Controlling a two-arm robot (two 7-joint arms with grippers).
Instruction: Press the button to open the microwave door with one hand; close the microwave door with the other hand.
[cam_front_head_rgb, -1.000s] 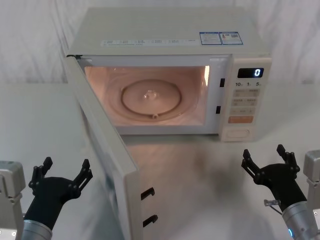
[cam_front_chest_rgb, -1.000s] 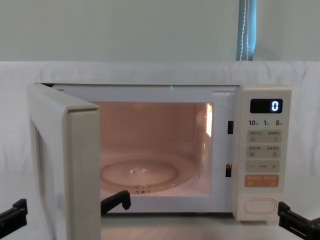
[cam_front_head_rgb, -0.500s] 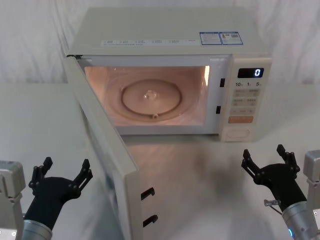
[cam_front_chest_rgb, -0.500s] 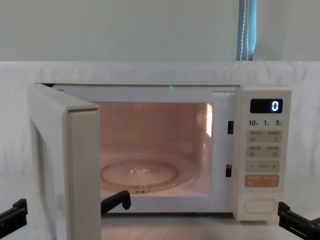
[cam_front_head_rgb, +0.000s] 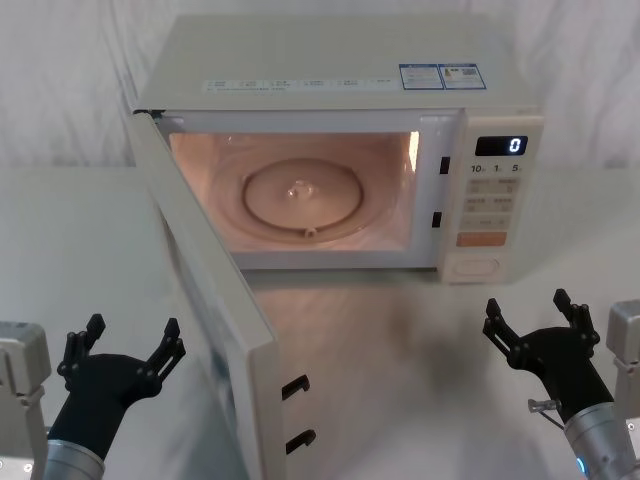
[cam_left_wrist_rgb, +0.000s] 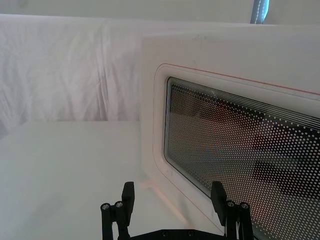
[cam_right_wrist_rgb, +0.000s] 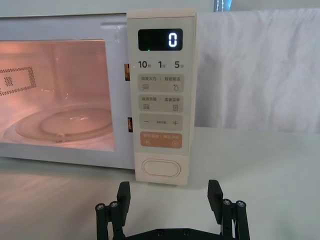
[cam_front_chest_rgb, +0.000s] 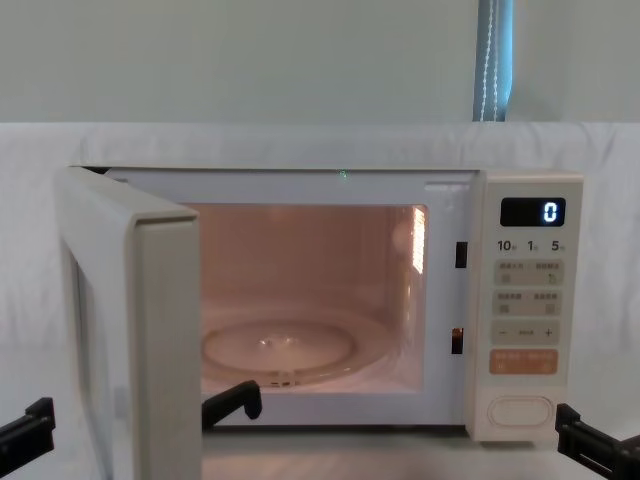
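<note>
The microwave door (cam_front_head_rgb: 215, 310) stands wide open, light and rigid on its hinge. Your left gripper (cam_front_head_rgb: 122, 345) hovers beside it, spread and empty; push its outer face.

Soft, even room light fell on the white surface (cam_front_head_rgb: 420, 350). Inside the microwave (cam_front_head_rgb: 340, 60) a warm orange lamp glowed and spilled a faint pinkish patch before its opening. Its display (cam_right_wrist_rgb: 160, 39) shone crisply.

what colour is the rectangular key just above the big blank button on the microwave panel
Orange key, clearest in the right wrist view.
</note>
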